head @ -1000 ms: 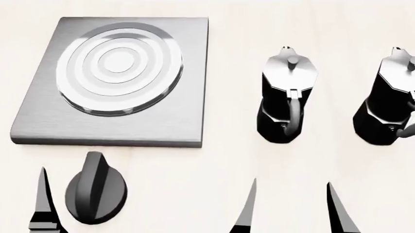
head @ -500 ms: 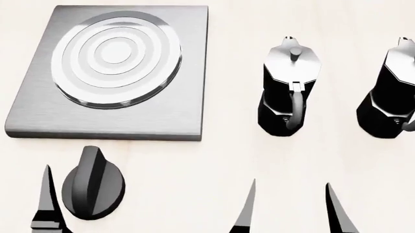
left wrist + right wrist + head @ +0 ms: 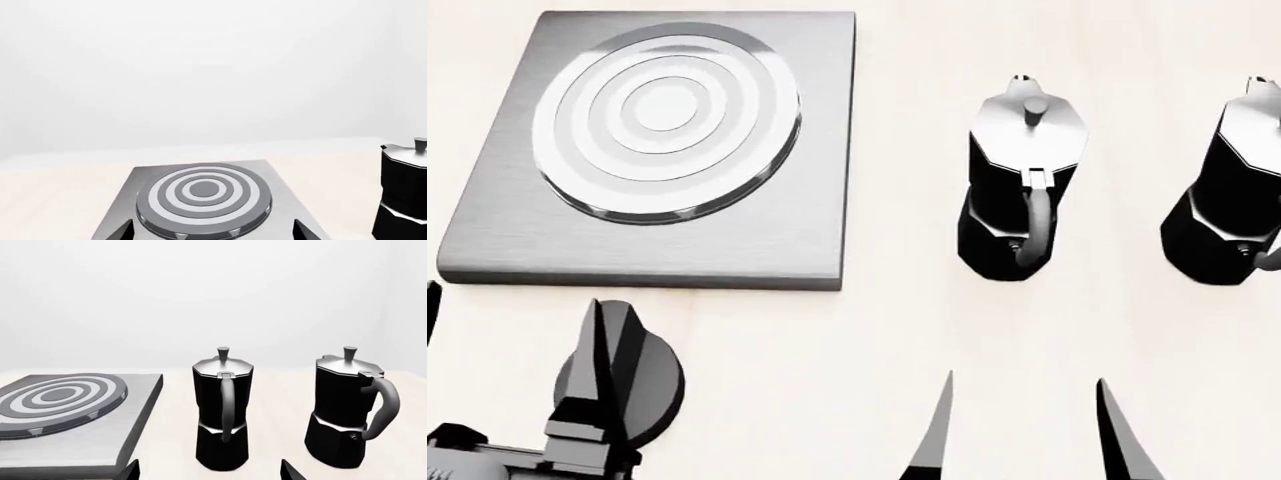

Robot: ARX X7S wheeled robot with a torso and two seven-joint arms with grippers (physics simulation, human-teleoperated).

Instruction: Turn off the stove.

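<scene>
1. Nearest the robot in the head view, the left gripper (image 3: 510, 385) sits at the lower left edge of the frame. One dark finger (image 3: 593, 370) rises in front of the knob and overlaps its left side; the other shows only as a sliver at the far left edge. The fingers stand spread apart, one on each side of the knob's left portion, not closed on it.
2. The right gripper (image 3: 1024, 430) is at the bottom of the same view, right of centre. Its two pointed fingers (image 3: 936, 430) stand apart with bare table between them, holding nothing.
3. The knob (image 3: 641, 385) is a round black disc with a raised bar, lying on the pale table (image 3: 827, 350) just in front of the stove's near edge and towards its left half. The bar runs roughly away from the robot, tilted a little.
4. Beyond the knob is the stove (image 3: 787, 200), a flat square plate of brushed grey metal with concentric burner rings (image 3: 667, 120) on its top. In the left wrist view the stove (image 3: 280, 195) lies straight ahead, between two dark finger tips at the frame's edge.
5. To the right of the stove, clear of it, stands a black-and-silver moka pot (image 3: 1021, 190), upright, its handle facing the robot.
6. A second moka pot (image 3: 1228, 200) stands further right, partly cut by the frame edge, apart from the first. The right wrist view shows both pots upright side by side.
</scene>
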